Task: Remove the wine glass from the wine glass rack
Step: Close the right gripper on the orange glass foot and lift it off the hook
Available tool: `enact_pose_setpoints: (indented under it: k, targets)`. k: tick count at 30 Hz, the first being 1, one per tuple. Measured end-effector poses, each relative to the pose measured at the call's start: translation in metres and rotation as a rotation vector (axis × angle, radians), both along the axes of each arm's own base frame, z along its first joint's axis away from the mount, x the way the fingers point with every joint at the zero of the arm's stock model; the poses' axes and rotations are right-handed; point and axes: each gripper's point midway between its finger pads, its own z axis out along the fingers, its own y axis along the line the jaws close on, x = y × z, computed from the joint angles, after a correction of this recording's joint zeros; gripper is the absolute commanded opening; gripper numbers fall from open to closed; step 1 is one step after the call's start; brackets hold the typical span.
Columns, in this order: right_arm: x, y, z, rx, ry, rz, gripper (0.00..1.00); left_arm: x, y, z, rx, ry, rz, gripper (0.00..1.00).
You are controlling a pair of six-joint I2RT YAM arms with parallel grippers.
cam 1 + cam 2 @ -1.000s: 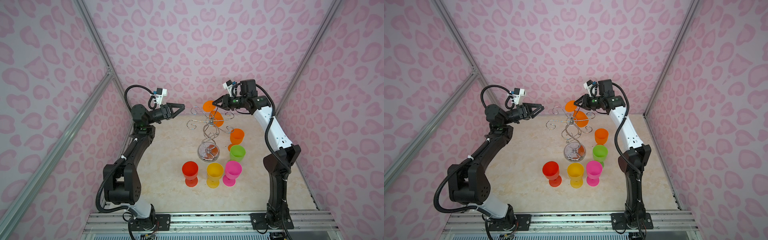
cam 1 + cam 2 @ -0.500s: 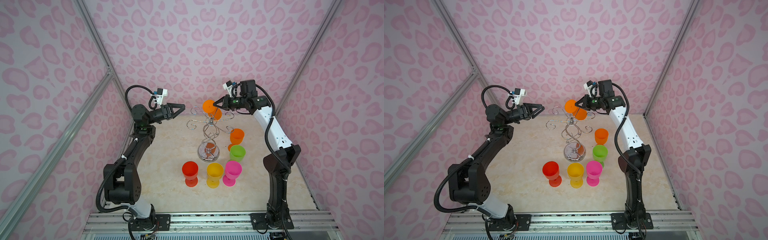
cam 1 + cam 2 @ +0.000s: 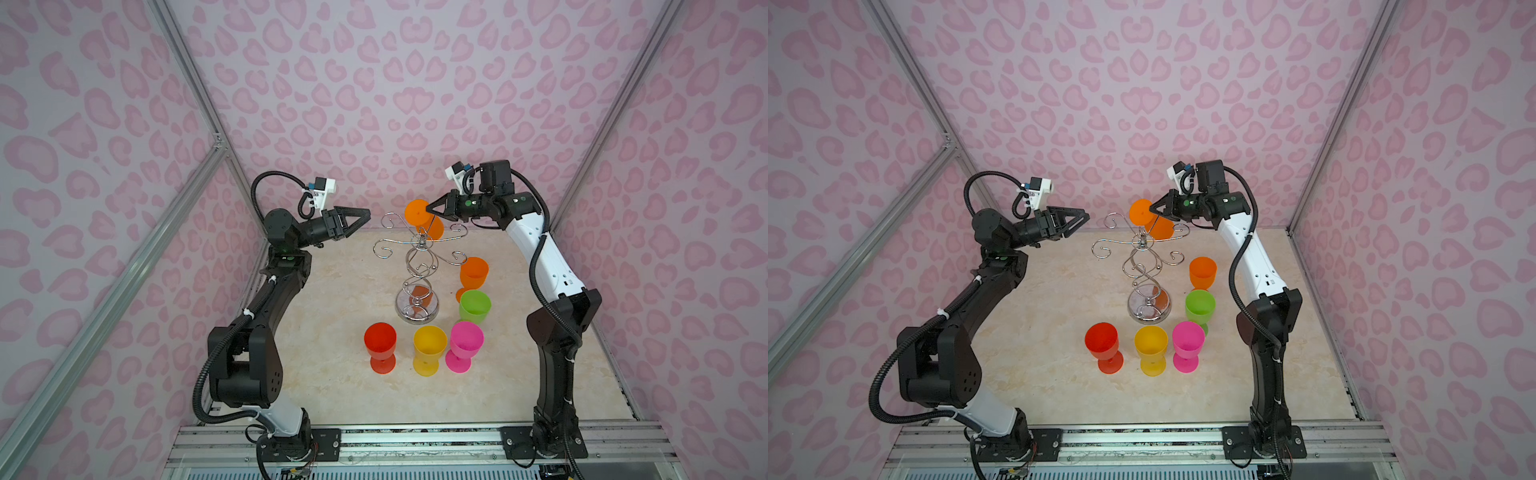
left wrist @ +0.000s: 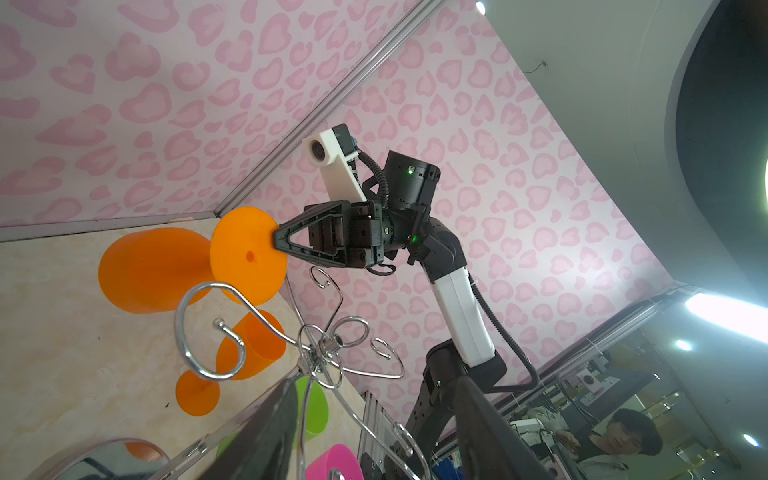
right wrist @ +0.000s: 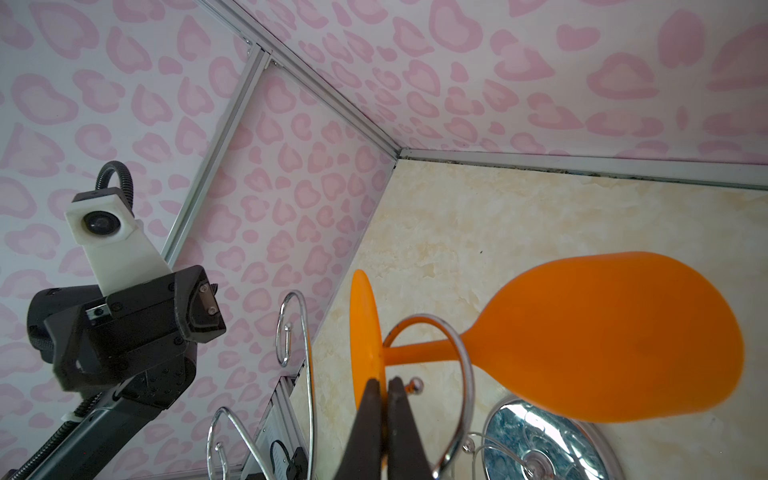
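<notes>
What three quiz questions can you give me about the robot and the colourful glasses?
1. True or false: the left gripper is holding a glass.
2. Which part of the orange wine glass hooked on the wine glass rack do the fingers of the right gripper pinch? A) bowl B) stem C) round foot
3. How many glasses stand on the table?

Key:
1. False: its fingers are open and empty.
2. C.
3. Five: red glass, yellow glass, pink glass, green glass, orange glass.
</notes>
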Motion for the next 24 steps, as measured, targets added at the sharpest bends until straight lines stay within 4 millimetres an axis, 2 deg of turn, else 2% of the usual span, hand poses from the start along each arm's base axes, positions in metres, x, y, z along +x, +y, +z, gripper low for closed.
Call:
enact_pose_setpoints:
  k: [7, 13, 24]
  targets:
    - [0.004, -0.01, 0.003, 0.076, 0.031, -0.032, 0.0, 0.0, 0.0, -0.001, 0.001, 0.004, -0.001, 0.62]
    - [0.013, -0.019, 0.014, 0.146, 0.032, -0.061, 0.0, 0.0, -0.001, -0.001, 0.001, 0.005, -0.003, 0.62]
    - [0.024, -0.022, 0.019, 0.249, 0.055, -0.073, 0.0, -0.001, -0.003, -0.005, 0.002, 0.014, -0.01, 0.62]
